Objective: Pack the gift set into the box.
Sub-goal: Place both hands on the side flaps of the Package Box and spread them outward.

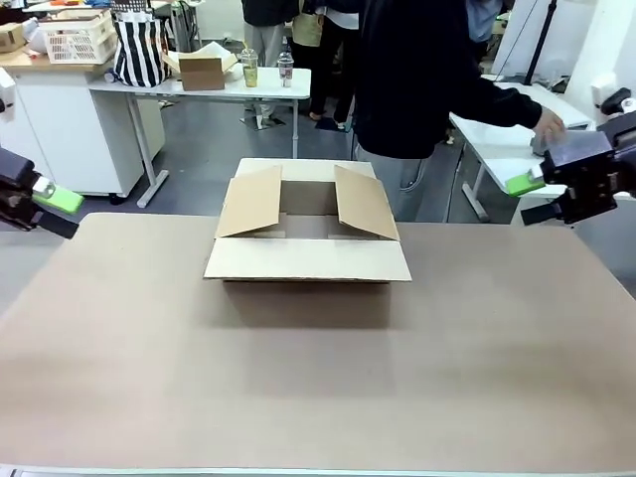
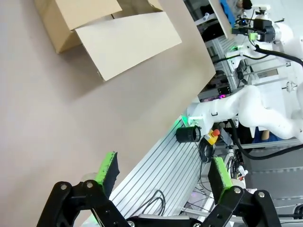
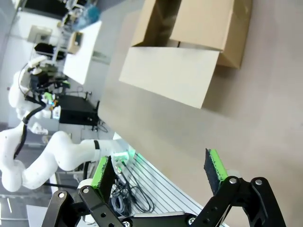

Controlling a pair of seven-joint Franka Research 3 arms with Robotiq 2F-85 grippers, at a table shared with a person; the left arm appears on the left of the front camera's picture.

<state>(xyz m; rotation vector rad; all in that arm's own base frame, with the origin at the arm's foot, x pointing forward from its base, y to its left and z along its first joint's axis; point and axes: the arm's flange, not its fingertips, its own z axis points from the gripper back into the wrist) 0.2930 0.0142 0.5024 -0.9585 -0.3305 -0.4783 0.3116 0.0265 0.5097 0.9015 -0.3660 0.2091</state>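
Note:
The box [image 1: 308, 256] is a wide, shallow brown carton at the table's middle, its front and back flaps spread open, its side flaps leaning inward and its inside looking empty. It also appears top left in the left wrist view [image 2: 113, 40] and at the top of the right wrist view [image 3: 189, 52]. My left gripper [image 1: 45, 204] hovers at the table's left edge, open with nothing between its fingers [image 2: 108, 169]. My right gripper [image 1: 532, 196] hangs off the right edge, also open and empty, green pads [image 3: 215, 168] wide apart. The gift set is out of view.
A person in a dark top [image 1: 427, 79] stands behind the box, reaching right toward a white side table [image 1: 497, 144]. Behind stand a white table [image 1: 199, 84] with a small cardboard box, bottles and a striped bag. The brown tabletop [image 1: 318, 378] surrounds the box.

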